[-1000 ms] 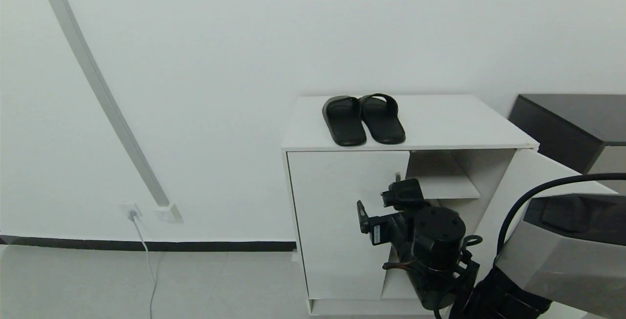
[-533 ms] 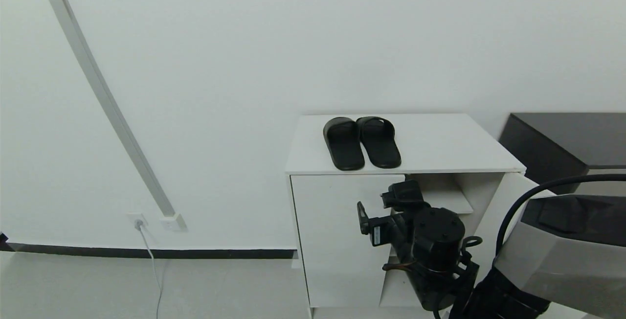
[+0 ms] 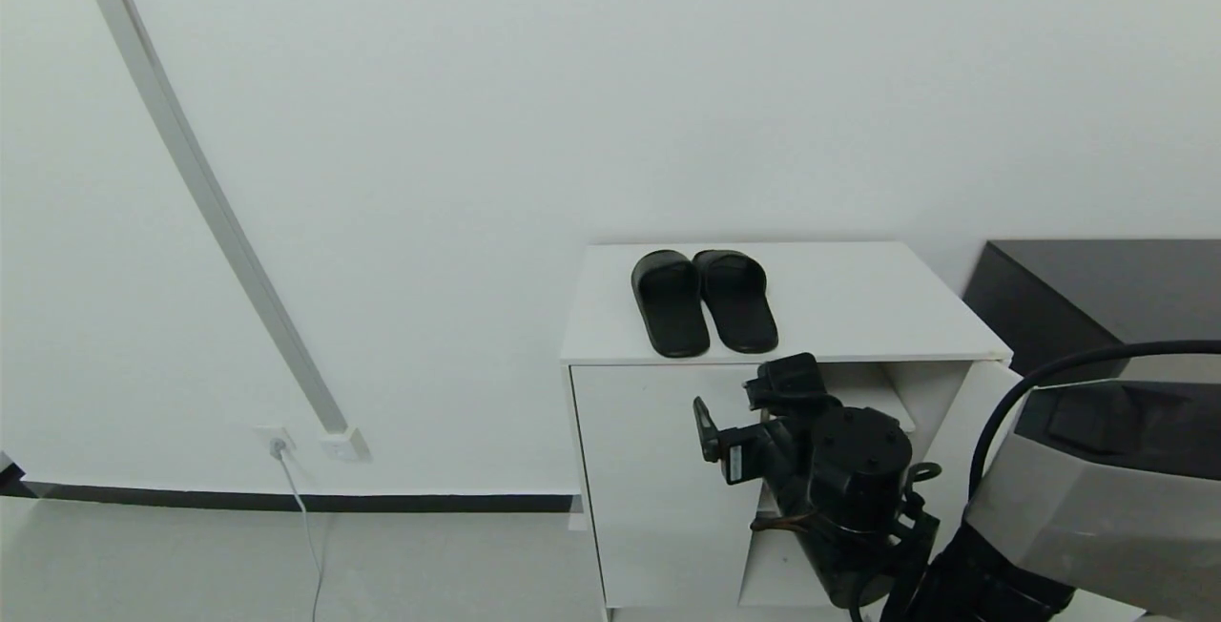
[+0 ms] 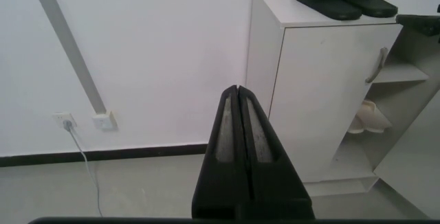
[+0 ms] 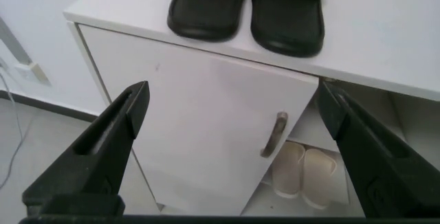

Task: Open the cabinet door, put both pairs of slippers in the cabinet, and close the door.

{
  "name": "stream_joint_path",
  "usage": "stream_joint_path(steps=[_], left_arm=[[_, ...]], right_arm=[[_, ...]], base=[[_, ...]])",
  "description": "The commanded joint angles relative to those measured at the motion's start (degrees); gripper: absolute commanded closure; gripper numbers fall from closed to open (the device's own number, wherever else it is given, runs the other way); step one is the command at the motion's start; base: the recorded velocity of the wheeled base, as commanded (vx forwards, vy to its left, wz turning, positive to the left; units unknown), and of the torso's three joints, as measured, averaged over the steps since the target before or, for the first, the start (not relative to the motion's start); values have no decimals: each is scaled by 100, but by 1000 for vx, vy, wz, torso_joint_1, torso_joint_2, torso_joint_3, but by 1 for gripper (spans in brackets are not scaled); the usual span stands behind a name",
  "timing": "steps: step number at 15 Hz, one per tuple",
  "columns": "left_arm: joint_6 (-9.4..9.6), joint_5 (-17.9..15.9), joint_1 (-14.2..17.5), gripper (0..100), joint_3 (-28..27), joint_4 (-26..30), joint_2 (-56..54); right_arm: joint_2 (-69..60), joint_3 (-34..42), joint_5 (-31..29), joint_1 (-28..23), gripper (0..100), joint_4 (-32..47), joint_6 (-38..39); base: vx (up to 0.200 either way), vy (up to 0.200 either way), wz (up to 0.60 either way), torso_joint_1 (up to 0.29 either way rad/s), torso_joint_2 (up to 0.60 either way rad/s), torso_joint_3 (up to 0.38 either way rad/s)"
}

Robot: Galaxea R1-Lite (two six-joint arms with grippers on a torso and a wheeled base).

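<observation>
As slippers (image 3: 704, 301) sit, right hand (image 5: 232, 92) gapes.

black slippers (image 3: 672, 302), cream slippers (image 5: 306, 174) and a white cabinet (image 3: 658, 469), all plain.

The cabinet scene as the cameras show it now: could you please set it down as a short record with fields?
cabinet: white, right half open
left door: shut, with a vertical handle
black slippers: paired on the cabinet top
pale slippers: inside, on a lower shelf
left gripper: shut, empty, away from the cabinet
right gripper: open, empty, facing the left door
</observation>
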Motion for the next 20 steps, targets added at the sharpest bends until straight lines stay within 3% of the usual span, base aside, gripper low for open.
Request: stream_joint_path(steps=[1,2,6,10,15,20], left_arm=[[6,-4,1,100,0,-1,5],[6,-4,1,100,0,-1,14],[6,-4,1,100,0,-1,5],[6,-4,1,100,0,-1,5],[6,-4,1,100,0,-1,5],[6,-4,1,100,0,-1,5]], right_arm=[[-20,-60,151,-38,0,-81,-53],[-63,-244,239,-90,0,77,-105],[-564,-1853,247,-169,0,2468,360],[-925,-2723,239,-213,0,4419,1081],[-907,-2749,239,-213,0,4665,1248],[-784,-2512,221,-205,0,4621,1230]], base=[[0,0,0,0,0,0],[0,0,0,0,0,0],[0,0,0,0,0,0],[0,0,0,0,0,0],[0,0,0,0,0,0],[200,0,0,-2,0,-1]])
